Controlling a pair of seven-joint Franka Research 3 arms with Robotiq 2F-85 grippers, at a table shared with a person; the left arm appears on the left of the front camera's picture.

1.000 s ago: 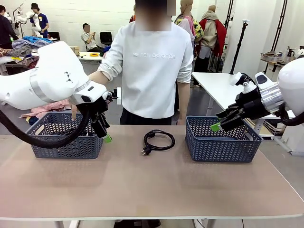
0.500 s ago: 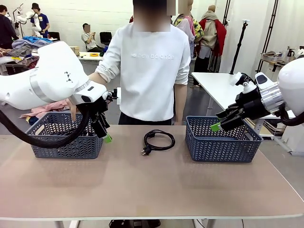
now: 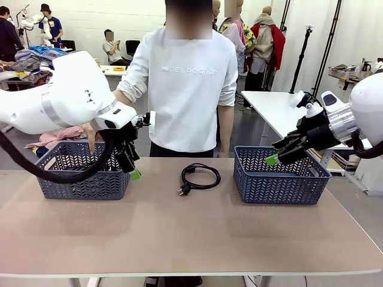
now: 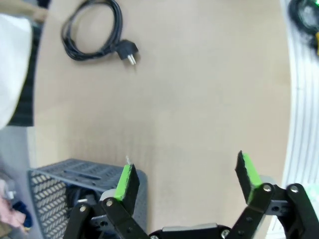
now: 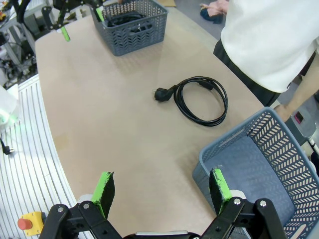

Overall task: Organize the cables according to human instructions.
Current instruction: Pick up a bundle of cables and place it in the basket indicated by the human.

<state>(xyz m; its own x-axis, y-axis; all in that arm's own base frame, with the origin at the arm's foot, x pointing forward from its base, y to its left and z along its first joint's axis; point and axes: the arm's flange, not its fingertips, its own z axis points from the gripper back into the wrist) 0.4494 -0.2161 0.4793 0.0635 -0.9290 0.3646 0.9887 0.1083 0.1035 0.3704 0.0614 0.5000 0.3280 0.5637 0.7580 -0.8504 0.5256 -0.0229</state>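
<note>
One coiled power cord [image 3: 200, 176] left on the surface between baskets, both pincers [image 4: 187, 181] [image 5: 162, 189] spread wide, empty.

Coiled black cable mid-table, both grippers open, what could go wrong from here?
1. The coiled black power cable lies flat on the tan table; the fingers might pinch one strand, so the loop unravels when lifted.
2. The person's hand is at the left grey plastic basket, close to the left gripper; contact is possible.
3. The right gripper hovers at the right grey basket's rim and could clip it.
</note>
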